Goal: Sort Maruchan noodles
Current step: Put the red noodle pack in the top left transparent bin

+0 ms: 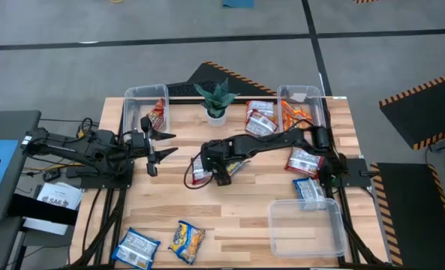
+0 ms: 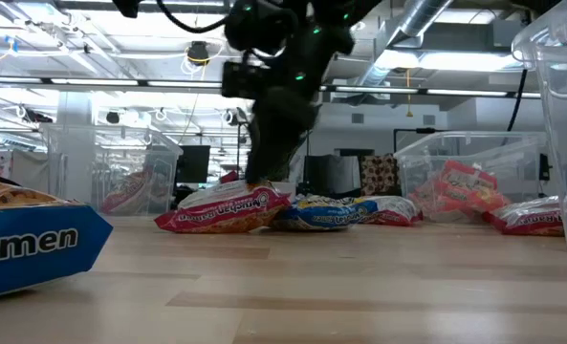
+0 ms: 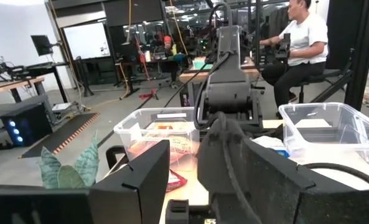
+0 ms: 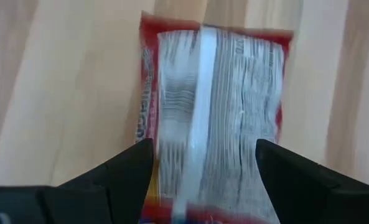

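My right gripper [image 4: 200, 168] hangs spread wide over the flat red-and-white crinkly plastic noodle packet [image 4: 215, 106] mid-table, so I should drop straight down, then squeeze gently.

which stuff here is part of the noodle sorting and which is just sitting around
Part of the job:
- red-and-white packet under the open right gripper
- blue packet
- yellow packet
- packets near the plant
- clear bins

Just lying about:
- potted plant
- left gripper, waiting open
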Controlling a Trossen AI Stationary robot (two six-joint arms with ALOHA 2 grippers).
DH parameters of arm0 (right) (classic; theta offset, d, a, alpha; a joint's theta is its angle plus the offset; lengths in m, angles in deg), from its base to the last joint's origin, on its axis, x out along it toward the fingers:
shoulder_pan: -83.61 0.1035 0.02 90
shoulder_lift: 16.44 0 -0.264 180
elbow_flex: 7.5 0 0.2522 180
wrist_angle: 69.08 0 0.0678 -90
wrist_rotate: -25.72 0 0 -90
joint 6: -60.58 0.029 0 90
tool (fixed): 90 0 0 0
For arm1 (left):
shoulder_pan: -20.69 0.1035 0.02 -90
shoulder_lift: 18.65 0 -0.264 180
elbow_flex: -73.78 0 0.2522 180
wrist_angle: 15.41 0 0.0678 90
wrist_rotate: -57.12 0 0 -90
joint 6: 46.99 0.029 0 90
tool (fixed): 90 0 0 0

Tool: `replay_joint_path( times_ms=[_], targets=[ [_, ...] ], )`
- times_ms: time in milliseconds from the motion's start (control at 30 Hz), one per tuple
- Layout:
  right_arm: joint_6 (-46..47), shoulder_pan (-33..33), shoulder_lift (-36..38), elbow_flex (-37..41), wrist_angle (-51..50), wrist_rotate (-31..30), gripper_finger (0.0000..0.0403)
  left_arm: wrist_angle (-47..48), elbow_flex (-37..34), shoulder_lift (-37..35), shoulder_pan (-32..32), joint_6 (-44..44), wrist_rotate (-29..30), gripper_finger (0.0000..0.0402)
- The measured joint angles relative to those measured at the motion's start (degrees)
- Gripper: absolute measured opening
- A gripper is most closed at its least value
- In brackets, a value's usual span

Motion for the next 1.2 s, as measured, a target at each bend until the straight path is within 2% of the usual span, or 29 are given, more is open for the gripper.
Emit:
replay_joint_path(
  times_ms=[100,200,333,433,567,600,633,800,1000,1100,1200],
  targets=[
    [0.04,-0.30,-2.12,-0.27,-0.03,0.06,0.0306,-0.03,0.00,0.00,0.00,-0.02,0.00,0.0187],
    [0.16,-0.27,-4.57,-0.28,-0.71,-3.00,0.0305,-0.07,0.00,0.02,0.00,-0.03,-0.01,0.0187],
    [0.26,-0.21,-6.00,-0.56,-1.40,-6.35,0.0274,-0.11,0.00,0.01,0.00,-0.02,-0.02,0.0187],
    [1.59,-0.05,-6.64,-0.53,-0.50,-7.21,0.0208,-0.13,0.00,0.00,0.00,-0.02,-0.02,0.0187],
    [1.83,0.34,-5.13,-0.29,2.24,-9.17,0.0060,-0.17,0.00,0.00,0.00,-0.02,-0.02,0.0187],
    [1.43,0.34,-4.43,0.04,3.17,-9.21,0.0032,-0.17,0.00,0.00,0.00,-0.02,-0.02,0.0187],
    [1.40,0.29,-3.73,0.16,4.07,-8.72,0.0021,-0.14,0.00,0.00,0.00,-0.02,-0.02,0.0187],
    [0.30,-0.43,-0.28,0.34,15.95,-8.51,0.0014,-0.26,0.00,-0.10,0.00,-0.02,-0.03,0.0187],
    [0.34,-3.34,-1.43,0.21,42.67,-2.99,0.0009,0.11,-0.04,-0.42,-0.02,-0.02,-0.13,0.0187],
    [1.56,-5.48,-2.53,-0.29,52.47,-2.52,0.0009,-0.35,0.01,-0.45,-0.05,-0.17,-0.17,0.0187],
    [3.35,-7.80,-2.88,-0.64,53.51,-2.52,0.0009,-0.40,-0.02,-0.49,-0.09,-0.04,-0.11,0.0187]
  ],
)
